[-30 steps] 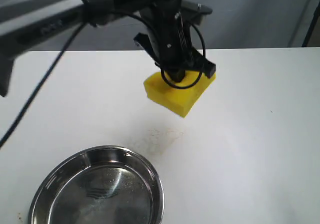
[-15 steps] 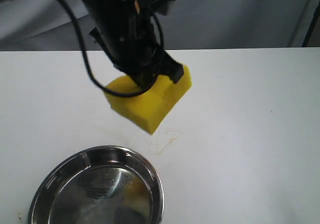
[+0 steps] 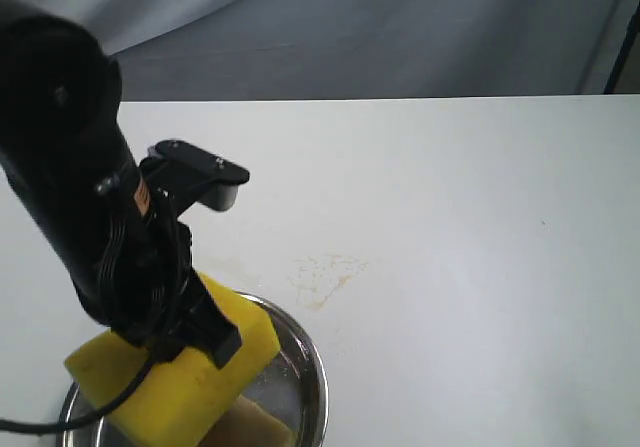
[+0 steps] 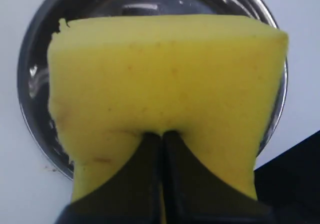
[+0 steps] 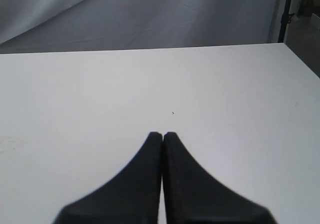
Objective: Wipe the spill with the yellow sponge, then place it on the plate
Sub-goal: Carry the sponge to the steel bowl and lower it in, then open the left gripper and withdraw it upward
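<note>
The yellow sponge [image 3: 180, 377] hangs over the steel plate [image 3: 305, 367], pinched in my left gripper [image 3: 190, 342]. In the left wrist view the sponge [image 4: 165, 78] fills most of the frame, with the left gripper [image 4: 162, 134] shut on it and squeezing its middle; the plate's rim [image 4: 30, 93] shows round it. A faint brownish speckled smear, the spill [image 3: 322, 275], lies on the white table just beyond the plate. My right gripper [image 5: 162, 134] is shut with nothing in it, above bare table, and does not show in the exterior view.
The white table [image 3: 480, 227] stretches to the right and back. A grey cloth backdrop [image 3: 400, 27] stands behind it. A dark stand pole [image 5: 284, 11] rises at the table's far corner.
My left arm has carried the sponge from the middle of the table, past the smear, toward the near left until it is over the plate. The right gripper's earlier state is not shown.
</note>
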You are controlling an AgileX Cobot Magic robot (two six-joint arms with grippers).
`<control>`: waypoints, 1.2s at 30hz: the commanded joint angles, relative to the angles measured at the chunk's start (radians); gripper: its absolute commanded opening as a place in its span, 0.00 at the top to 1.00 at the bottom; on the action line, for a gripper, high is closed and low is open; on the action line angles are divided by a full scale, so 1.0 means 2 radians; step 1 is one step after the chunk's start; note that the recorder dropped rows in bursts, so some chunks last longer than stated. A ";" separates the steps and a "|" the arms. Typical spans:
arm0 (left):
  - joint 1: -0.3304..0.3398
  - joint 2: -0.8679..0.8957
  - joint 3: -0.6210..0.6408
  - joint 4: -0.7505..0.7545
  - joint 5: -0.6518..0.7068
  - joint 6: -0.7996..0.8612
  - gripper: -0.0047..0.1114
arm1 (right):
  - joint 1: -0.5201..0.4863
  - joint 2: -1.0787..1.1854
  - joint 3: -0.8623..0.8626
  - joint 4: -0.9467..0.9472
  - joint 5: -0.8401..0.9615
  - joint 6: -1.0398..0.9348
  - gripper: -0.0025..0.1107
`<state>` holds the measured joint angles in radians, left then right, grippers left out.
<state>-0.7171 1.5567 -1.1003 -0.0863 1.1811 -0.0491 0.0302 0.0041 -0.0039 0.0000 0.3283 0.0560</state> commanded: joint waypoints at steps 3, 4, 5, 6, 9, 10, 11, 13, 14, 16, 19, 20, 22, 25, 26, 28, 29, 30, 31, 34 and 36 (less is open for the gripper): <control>0.002 -0.003 0.084 -0.016 -0.087 0.000 0.96 | -0.004 -0.002 0.002 0.000 -0.001 0.001 0.98; 0.002 0.001 0.089 -0.015 -0.094 0.007 0.96 | -0.004 -0.002 0.002 0.000 -0.001 0.001 0.98; 0.002 0.005 0.091 -0.015 -0.095 0.014 0.96 | -0.004 -0.002 0.002 0.000 -0.001 0.001 0.98; 0.002 0.008 0.091 -0.015 -0.095 0.015 0.96 | -0.004 -0.002 0.002 0.000 -0.001 0.001 0.98; 0.002 0.016 0.091 -0.013 -0.109 0.011 0.95 | -0.004 -0.002 0.002 0.000 -0.001 0.001 0.98; 0.002 0.018 0.091 -0.013 -0.116 0.011 0.93 | -0.004 -0.002 0.002 0.000 -0.001 0.001 0.98; 0.002 0.020 0.091 -0.013 -0.124 0.011 0.91 | -0.004 -0.002 0.002 0.000 -0.001 0.001 0.98; 0.002 0.021 0.091 -0.013 -0.138 0.011 0.86 | -0.004 -0.002 0.002 0.000 -0.001 0.001 0.98; 0.002 0.021 0.091 -0.013 -0.143 0.011 0.82 | -0.004 -0.002 0.002 0.000 -0.001 0.001 0.98; 0.002 0.021 0.091 -0.013 -0.144 0.012 0.73 | -0.004 -0.002 0.002 0.000 -0.001 0.001 0.98; 0.002 0.021 0.091 -0.013 -0.142 0.012 0.59 | -0.004 -0.002 0.002 0.000 -0.001 0.001 0.98; 0.002 0.021 0.091 -0.013 -0.142 0.012 0.56 | -0.004 -0.002 0.002 0.000 -0.001 0.001 0.98; 0.002 0.021 0.084 -0.012 -0.130 0.012 0.51 | -0.004 -0.002 0.002 0.000 -0.001 0.001 0.98; 0.002 0.021 0.059 -0.010 -0.091 0.007 0.51 | -0.004 -0.002 0.002 0.000 -0.001 0.001 0.98; 0.002 0.021 0.049 -0.007 -0.079 -0.002 0.53 | -0.004 -0.002 0.002 0.000 -0.001 0.001 0.98; 0.002 0.021 0.026 0.006 -0.057 -0.020 0.62 | -0.004 -0.002 0.002 0.000 -0.001 0.001 0.98; 0.002 0.021 0.018 0.014 -0.050 -0.028 0.67 | -0.004 -0.002 0.002 0.000 -0.001 0.001 0.98; 0.002 0.021 0.007 0.025 -0.044 -0.038 0.74 | -0.004 -0.002 0.002 0.000 -0.001 0.001 0.98; 0.003 0.021 -0.002 0.036 -0.039 -0.043 0.81 | -0.004 -0.002 0.002 0.000 -0.001 0.001 0.98; 0.010 0.021 -0.024 0.049 -0.022 -0.037 0.96 | -0.004 -0.002 0.002 0.000 -0.001 0.001 0.98; 0.023 0.021 -0.034 0.050 -0.020 -0.037 0.96 | -0.004 -0.002 0.002 0.000 -0.001 0.001 0.98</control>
<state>-0.7000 1.6018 -1.1382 0.0000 1.1200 -0.1128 0.0302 0.0041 -0.0039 0.0000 0.3283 0.0560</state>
